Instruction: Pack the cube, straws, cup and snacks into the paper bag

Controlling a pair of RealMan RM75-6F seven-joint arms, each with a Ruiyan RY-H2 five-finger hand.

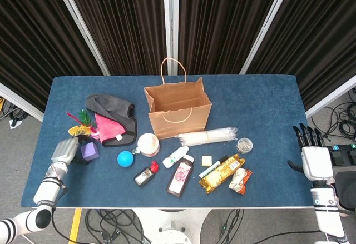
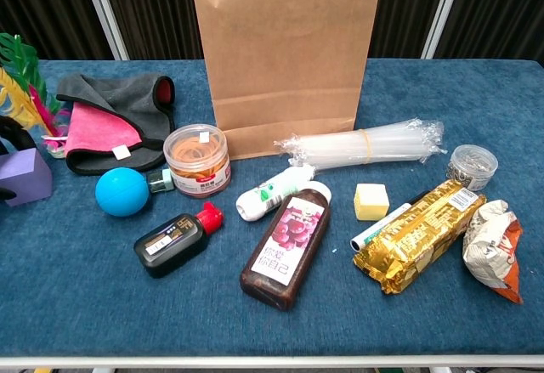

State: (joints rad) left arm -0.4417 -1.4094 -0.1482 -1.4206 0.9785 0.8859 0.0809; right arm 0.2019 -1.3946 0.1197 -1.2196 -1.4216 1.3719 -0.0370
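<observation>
My left hand [image 1: 65, 150], silver-backed with dark fingers, lies at the near left of the table, its fingers curled around the purple cube [image 1: 89, 150]. My right hand [image 1: 312, 159] is held off the right table edge, palm down, dark fingers straight and slightly apart, holding nothing.

We see dark pleated curtains [image 1: 119, 19] split by white posts [image 1: 169, 16] behind the blue-topped desk [image 1: 267, 96], grey floor [image 1: 16, 160] and black cables [image 1: 342, 122] alongside.

Straws [image 2: 361, 145] lie before the bag [image 2: 286, 54] — cube [image 2: 23, 178] far left.
</observation>
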